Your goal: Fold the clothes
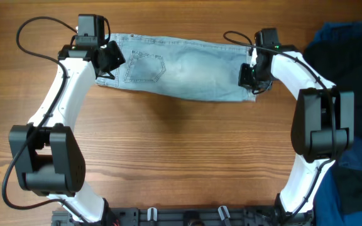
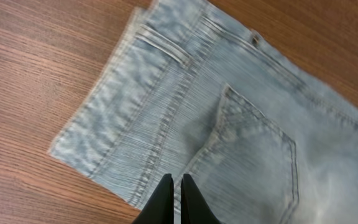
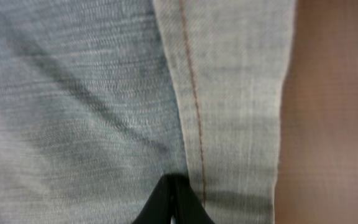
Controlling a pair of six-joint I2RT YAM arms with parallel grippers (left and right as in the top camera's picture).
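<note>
Overhead shows one pair of denim shorts (image 1: pixel 187 72) lying at the table's (image 1: pixel 168 157) far side, long axis left to right. Only the right gripper meets it: left gripper (image 1: pixel 110 61) above the waistband end, right gripper (image 1: pixel 251 76) at the hem end. Both are closed tight; whether the right one nips cloth cannot be told.

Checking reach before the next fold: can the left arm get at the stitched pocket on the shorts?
Probably yes: the left arm has its jaws in the air above the shorts, near the pocket, and nothing covers it.
</note>
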